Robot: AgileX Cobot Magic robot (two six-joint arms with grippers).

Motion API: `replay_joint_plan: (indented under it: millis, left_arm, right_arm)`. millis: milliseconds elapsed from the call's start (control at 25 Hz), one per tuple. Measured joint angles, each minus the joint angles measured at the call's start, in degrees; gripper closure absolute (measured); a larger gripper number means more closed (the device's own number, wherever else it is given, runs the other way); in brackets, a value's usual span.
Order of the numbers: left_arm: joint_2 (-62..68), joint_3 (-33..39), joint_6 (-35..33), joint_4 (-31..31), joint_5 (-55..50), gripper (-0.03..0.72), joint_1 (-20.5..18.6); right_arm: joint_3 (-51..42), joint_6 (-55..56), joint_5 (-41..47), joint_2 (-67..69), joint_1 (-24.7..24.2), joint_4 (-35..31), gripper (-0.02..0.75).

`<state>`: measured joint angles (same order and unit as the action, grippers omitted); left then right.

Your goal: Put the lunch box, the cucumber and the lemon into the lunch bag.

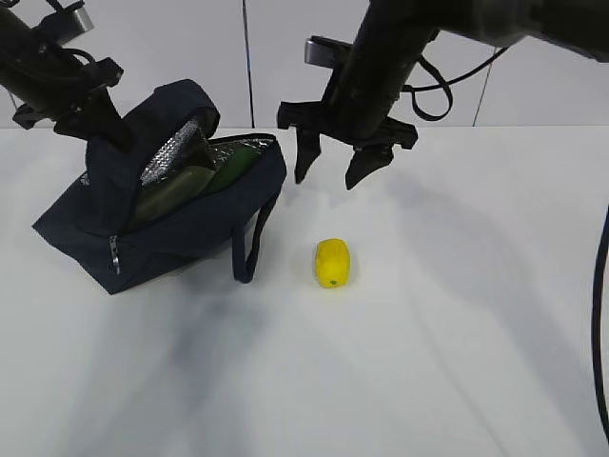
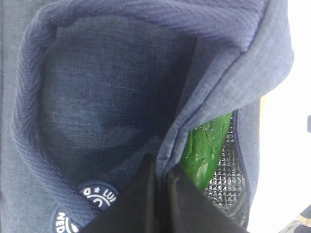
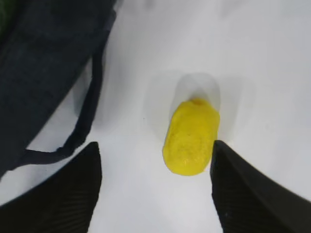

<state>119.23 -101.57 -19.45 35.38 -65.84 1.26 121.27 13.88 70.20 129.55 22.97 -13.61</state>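
The navy lunch bag point(image 1: 181, 224) lies on the white table at the left with its lid flap raised. The cucumber point(image 1: 228, 167) sits inside it against silver lining and shows in the left wrist view point(image 2: 206, 145). A pale green shape in the bag may be the lunch box point(image 1: 171, 195). My left gripper point(image 1: 90, 119) is shut on the bag's lid flap point(image 2: 165, 155) and holds it up. The lemon point(image 1: 333, 263) lies on the table right of the bag. My right gripper point(image 1: 333, 162) hangs open above it; the lemon point(image 3: 191, 137) shows beside the right fingertip point(image 3: 243, 194).
A loop handle point(image 1: 249, 249) of the bag hangs onto the table toward the lemon and shows in the right wrist view point(image 3: 82, 126). A black cable point(image 1: 601, 314) runs down the right edge. White table point(image 1: 428, 362) lies in front and to the right.
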Motion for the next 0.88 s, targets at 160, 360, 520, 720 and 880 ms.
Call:
replay_joint_plan:
  millis: [160,360,520,720,880]
  left_arm:
    - [0.0,0.0,0.0,-0.1,0.1,0.698,0.0]
    - [0.0,0.0,0.0,-0.1,0.1,0.698,0.0]
    - [0.0,0.0,0.1,-0.1,0.1,0.698,0.0]
    - [0.0,0.0,0.1,-0.1,0.1,0.698,0.0]
    - [0.0,0.0,0.1,-0.1,0.1,0.698,0.0]
  right_arm:
    - [-0.5,2.4,0.1,-0.1,1.9,2.7,0.217]
    - [-6.0,4.2,0.1,-0.2,2.5,4.9,0.217]
    - [-8.2,4.9,0.1,-0.2,2.5,5.5,0.217]
    - [-8.3,5.8,0.1,1.4,2.5,4.7,0.217]
    - [-8.3,6.1,0.0,3.3,2.5,3.7,0.217]
